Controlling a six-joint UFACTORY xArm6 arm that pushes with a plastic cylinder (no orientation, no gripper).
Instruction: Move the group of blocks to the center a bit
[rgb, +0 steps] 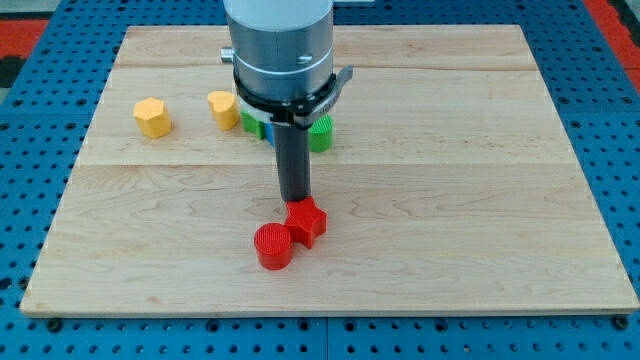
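Note:
A red star-shaped block (308, 222) and a red cylinder (273, 246) touch each other near the board's bottom middle. My tip (294, 201) stands just above the red star's top edge, touching or nearly touching it. A yellow block (152, 117) sits at the upper left and a second yellow block (223, 108) is to its right. A green block (250, 122), a blue block (270, 131) and another green block (321, 133) lie behind the arm, partly hidden by it.
The wooden board (480, 200) lies on a blue pegboard surface (30, 200). The arm's grey body (280, 45) rises over the board's top middle.

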